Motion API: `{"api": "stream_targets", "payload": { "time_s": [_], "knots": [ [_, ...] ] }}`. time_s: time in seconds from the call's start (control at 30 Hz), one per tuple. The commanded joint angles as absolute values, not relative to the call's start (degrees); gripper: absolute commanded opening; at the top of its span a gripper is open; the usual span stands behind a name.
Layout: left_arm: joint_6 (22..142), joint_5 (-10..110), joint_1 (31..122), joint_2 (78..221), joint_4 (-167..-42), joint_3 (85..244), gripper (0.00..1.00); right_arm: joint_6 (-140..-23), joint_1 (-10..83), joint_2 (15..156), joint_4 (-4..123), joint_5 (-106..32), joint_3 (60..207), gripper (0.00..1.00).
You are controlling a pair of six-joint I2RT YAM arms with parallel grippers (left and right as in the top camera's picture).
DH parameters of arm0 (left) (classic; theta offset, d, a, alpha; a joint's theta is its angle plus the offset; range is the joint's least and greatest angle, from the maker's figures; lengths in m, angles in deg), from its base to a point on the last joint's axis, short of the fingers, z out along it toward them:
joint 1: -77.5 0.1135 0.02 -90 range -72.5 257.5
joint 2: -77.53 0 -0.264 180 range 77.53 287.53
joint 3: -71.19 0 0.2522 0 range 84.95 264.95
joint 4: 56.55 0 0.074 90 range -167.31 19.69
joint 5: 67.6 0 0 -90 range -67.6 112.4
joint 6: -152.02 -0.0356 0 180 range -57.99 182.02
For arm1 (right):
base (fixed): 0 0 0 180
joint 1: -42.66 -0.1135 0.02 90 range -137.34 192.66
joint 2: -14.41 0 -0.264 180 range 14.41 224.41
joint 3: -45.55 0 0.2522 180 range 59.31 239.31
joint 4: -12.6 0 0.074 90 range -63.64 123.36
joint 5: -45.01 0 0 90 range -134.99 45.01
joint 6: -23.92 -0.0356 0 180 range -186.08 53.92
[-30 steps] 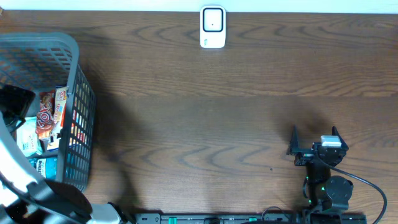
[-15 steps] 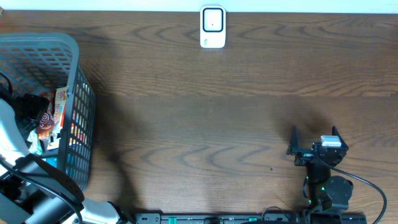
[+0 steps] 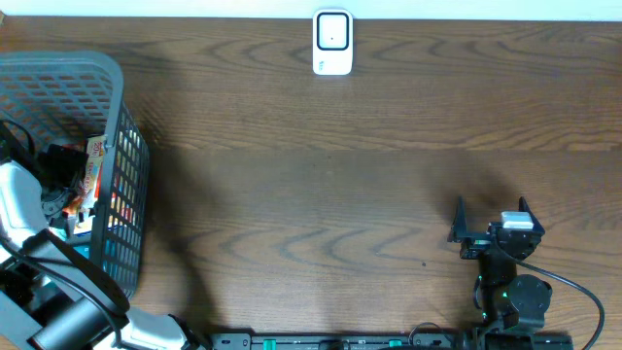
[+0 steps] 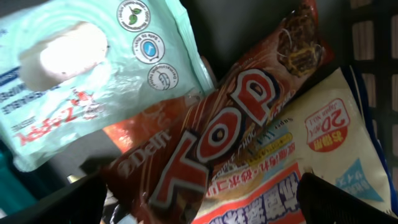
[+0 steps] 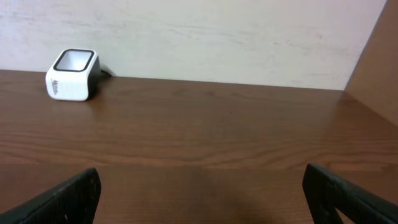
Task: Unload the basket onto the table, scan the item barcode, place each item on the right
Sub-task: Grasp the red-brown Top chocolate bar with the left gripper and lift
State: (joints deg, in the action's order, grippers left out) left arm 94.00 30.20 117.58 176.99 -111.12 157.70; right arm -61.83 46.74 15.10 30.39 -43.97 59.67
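I've got L gripper (image 4: pixel 205 208) wide open right over the TOP bar (image 4: pixel 211 149) in the basket (image 3: pixel 97 68), bar's length diagonal between my jaws; R gripper (image 3: pixel 491 216) open, far off.

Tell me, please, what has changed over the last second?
The left tool, open, reached further into the basket and now hangs close over the red Top packet; nothing has been gripped. The right tool, also open, and the scanner stayed put.
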Motion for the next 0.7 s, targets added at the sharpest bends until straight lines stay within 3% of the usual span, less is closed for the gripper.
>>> {"api": "stream_targets", "payload": {
  "time_s": [0.0, 0.1, 0.13, 0.17, 0.3, 0.67],
  "knots": [
    [95.3, 31.0, 117.9, 179.5, -110.5, 157.4, 0.98, -61.1, 46.1, 14.9, 30.6, -44.7, 59.6, 0.99],
    [95.4, 31.0, 117.9, 181.4, -109.7, 157.4, 0.99, -61.1, 46.1, 14.9, 30.6, -44.7, 59.6, 0.99],
    [95.3, 31.0, 117.9, 182.1, -109.3, 157.4, 0.90, -61.1, 46.1, 14.9, 30.6, -44.6, 59.6, 0.99],
    [95.3, 31.6, 117.9, 182.8, -108.8, 157.4, 0.77, -61.1, 46.1, 14.9, 30.6, -44.7, 59.6, 0.99],
    [95.1, 34.5, 117.9, 184.2, -107.7, 157.4, 0.08, -61.1, 46.1, 14.9, 30.6, -44.7, 59.6, 0.99],
    [94.7, 34.4, 118.0, 173.0, -107.4, 159.1, 0.07, -61.1, 46.1, 14.9, 30.6, -44.7, 59.6, 0.99]
  ]
}}
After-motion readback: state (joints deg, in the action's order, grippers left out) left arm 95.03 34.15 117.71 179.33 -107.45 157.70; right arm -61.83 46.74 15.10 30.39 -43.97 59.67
